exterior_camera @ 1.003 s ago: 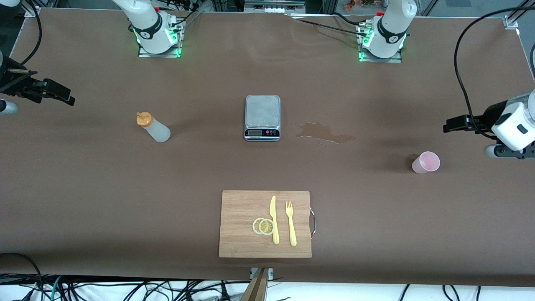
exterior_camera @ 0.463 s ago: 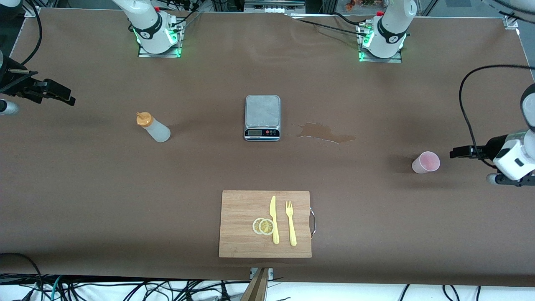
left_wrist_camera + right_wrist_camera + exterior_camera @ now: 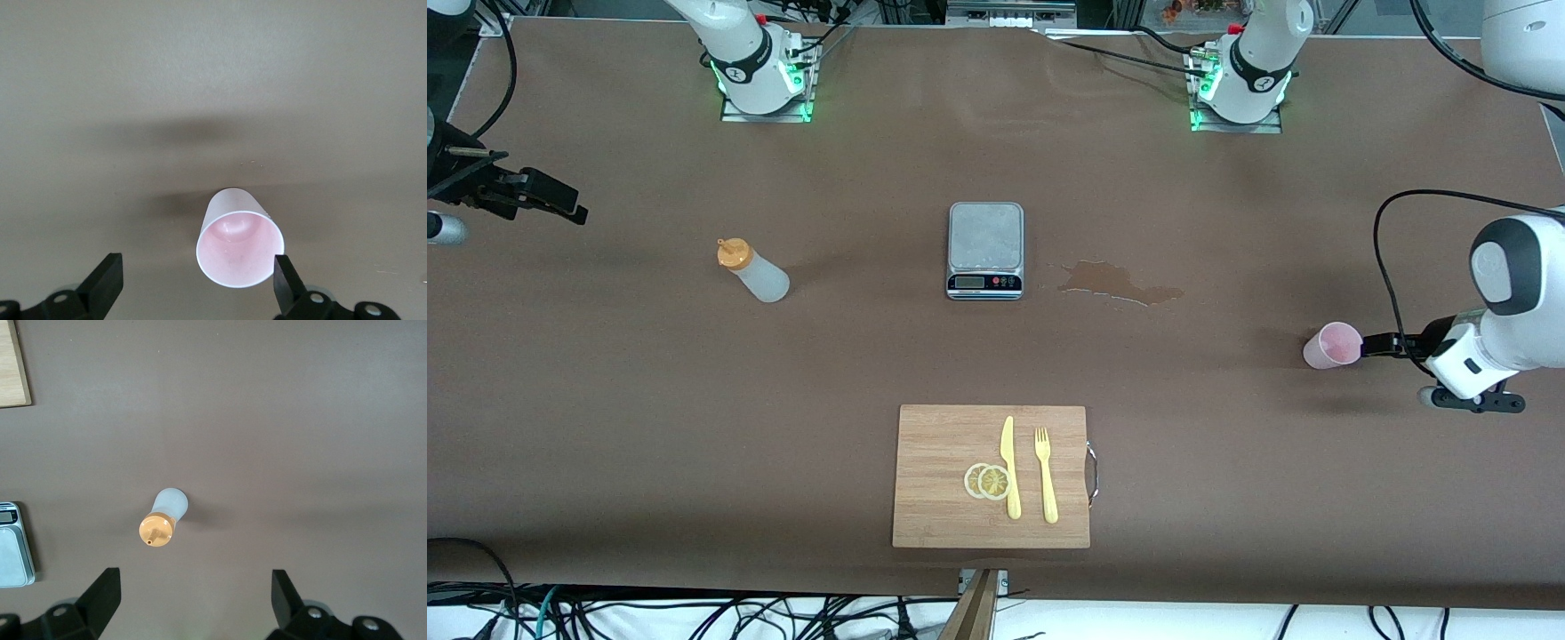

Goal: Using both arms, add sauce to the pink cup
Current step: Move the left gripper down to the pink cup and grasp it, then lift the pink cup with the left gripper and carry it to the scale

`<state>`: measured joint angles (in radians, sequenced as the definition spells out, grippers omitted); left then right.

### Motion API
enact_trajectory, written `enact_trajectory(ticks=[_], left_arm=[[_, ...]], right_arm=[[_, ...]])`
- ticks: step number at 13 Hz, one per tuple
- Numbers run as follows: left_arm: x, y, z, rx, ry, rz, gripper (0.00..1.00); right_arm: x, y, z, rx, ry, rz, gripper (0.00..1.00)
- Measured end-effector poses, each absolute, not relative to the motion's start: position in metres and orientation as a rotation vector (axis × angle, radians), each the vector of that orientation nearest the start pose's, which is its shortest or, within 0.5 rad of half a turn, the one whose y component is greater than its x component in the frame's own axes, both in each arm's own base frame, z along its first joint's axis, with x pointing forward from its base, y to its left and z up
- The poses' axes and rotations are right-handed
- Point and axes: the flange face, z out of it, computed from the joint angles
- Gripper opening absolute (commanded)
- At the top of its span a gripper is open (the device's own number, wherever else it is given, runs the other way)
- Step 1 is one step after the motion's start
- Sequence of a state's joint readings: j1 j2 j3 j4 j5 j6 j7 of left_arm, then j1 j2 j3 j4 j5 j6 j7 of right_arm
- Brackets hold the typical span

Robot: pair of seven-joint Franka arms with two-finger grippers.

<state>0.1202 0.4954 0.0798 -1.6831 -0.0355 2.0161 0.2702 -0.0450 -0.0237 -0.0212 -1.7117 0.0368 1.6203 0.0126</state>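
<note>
The pink cup [image 3: 1332,346] stands upright on the brown table toward the left arm's end; the left wrist view looks into its empty inside [image 3: 239,248]. My left gripper [image 3: 1371,343] is still higher than the cup, open [image 3: 195,280], with the cup's rim close to one finger [image 3: 285,280] and just ahead of the fingertips. The sauce bottle [image 3: 752,271], whitish with an orange nozzle cap, stands toward the right arm's end. My right gripper [image 3: 560,203] waits above the table's end, apart from the bottle, open and empty [image 3: 193,593]; the bottle shows ahead of it [image 3: 163,519].
A steel kitchen scale [image 3: 984,249] sits mid-table, also at the right wrist view's edge [image 3: 13,550]. A brown spill stain [image 3: 1120,283] lies beside it. A wooden cutting board [image 3: 951,444] with a yellow knife, fork and lemon slices lies nearer the camera.
The left arm has swung down and in toward the pink cup, bringing its open gripper near it. The right arm, bottle and cup have not moved.
</note>
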Motion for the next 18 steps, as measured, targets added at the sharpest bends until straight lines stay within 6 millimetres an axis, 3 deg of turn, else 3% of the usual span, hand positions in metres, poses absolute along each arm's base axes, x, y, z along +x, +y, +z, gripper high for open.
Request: enact_trajectory(ticks=[3,11,13,16,18], left_arm=[[0.63,0.128,0.274,-3.155,0.137,0.232,0.98],[0.607,0.137,0.235,-3.138,0.175,0.157,0.95],[0.601,0.137,0.227,-3.137,0.176,0.153,0.8],[0.598,0.136,0.225,-3.137,0.176,0.157,0.35],[0.598,0.136,0.226,-3.138,0.175,0.155,0.14]], right_arm=[[0.546,-0.032,0.575,-3.098,0.127,0.104,1.0],[0.546,-0.023,0.575,-3.1,0.1,0.104,1.0],[0.546,-0.023,0.575,-3.1,0.099,0.104,1.0],[0.546,-0.023,0.575,-3.1,0.099,0.104,1.0],[0.546,-0.023,0.575,-3.1,0.099,0.104,1.0]])
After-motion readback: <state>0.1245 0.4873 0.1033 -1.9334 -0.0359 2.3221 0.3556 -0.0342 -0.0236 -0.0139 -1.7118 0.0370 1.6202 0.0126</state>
